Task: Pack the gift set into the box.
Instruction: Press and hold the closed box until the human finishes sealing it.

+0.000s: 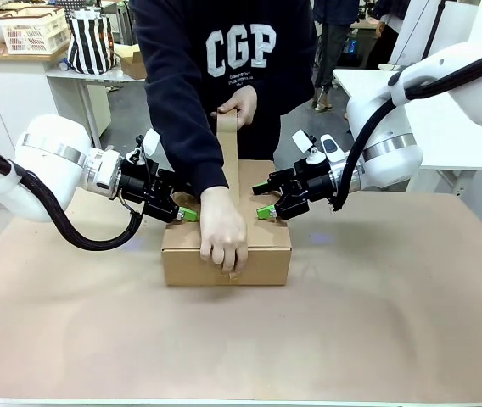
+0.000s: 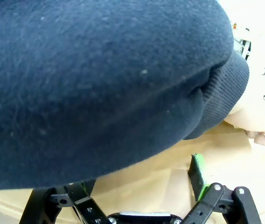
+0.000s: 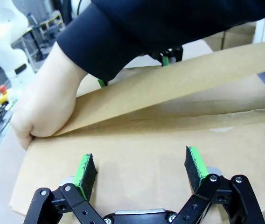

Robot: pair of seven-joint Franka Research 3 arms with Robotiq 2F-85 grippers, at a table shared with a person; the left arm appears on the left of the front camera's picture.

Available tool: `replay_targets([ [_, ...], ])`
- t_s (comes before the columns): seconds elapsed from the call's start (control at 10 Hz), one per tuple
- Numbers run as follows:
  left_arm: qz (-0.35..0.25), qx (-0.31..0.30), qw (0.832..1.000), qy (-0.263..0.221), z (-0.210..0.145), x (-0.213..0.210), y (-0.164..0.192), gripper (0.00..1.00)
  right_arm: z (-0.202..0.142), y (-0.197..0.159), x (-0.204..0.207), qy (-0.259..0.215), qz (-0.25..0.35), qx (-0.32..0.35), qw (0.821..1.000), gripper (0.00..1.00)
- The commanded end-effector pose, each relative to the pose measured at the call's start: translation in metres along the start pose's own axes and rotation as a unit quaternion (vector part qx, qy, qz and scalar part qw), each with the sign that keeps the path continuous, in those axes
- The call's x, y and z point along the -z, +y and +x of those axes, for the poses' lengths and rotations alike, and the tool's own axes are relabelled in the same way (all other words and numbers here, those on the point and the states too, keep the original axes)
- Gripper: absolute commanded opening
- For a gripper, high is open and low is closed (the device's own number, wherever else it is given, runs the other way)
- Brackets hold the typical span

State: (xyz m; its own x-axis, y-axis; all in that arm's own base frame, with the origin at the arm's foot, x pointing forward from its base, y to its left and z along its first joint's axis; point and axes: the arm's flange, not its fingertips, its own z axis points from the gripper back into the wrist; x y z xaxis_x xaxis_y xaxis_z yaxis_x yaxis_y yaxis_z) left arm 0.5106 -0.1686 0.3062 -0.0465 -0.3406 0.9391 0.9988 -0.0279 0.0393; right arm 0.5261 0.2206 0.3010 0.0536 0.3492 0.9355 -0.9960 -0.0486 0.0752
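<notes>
The box (image 1: 258,259) sits closed at the table's middle, and the gift set is hidden from view. A person's hand (image 1: 223,235) presses a brown paper tape strip (image 1: 228,161) over the box's front edge, while the other hand (image 1: 239,106) holds the strip up. My left gripper (image 1: 183,212) rests open on the box's left top edge. My right gripper (image 1: 266,202) is open at the right top edge. In the right wrist view the open gripper (image 3: 139,170) hovers over the box top (image 3: 142,140) beside the strip (image 3: 170,88). The left wrist view has one green pad (image 2: 198,169) over cardboard under a dark sleeve (image 2: 100,79).
Brown paper covers the table (image 1: 377,305), with free room all around the box. The person stands at the far edge, arms reaching between my grippers. A striped bag (image 1: 88,42) and a basket (image 1: 33,30) stand on a counter behind.
</notes>
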Motion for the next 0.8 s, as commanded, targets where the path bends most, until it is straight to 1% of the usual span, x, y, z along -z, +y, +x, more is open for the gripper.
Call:
replay_targets([
  [0.0, -0.001, -0.002, 1.000, 0.002, -0.0031, 0.0004, -0.0015, 1.00, -0.0028, 0.0006, 0.0009, 0.003, 0.000, 0.002, 1.000, 1.00],
  [0.7, -0.001, -0.002, 1.000, 0.002, -0.0031, 0.0004, -0.0015, 1.00, -0.0028, 0.0006, 0.0009, 0.003, 0.000, 0.002, 1.000, 1.00],
])
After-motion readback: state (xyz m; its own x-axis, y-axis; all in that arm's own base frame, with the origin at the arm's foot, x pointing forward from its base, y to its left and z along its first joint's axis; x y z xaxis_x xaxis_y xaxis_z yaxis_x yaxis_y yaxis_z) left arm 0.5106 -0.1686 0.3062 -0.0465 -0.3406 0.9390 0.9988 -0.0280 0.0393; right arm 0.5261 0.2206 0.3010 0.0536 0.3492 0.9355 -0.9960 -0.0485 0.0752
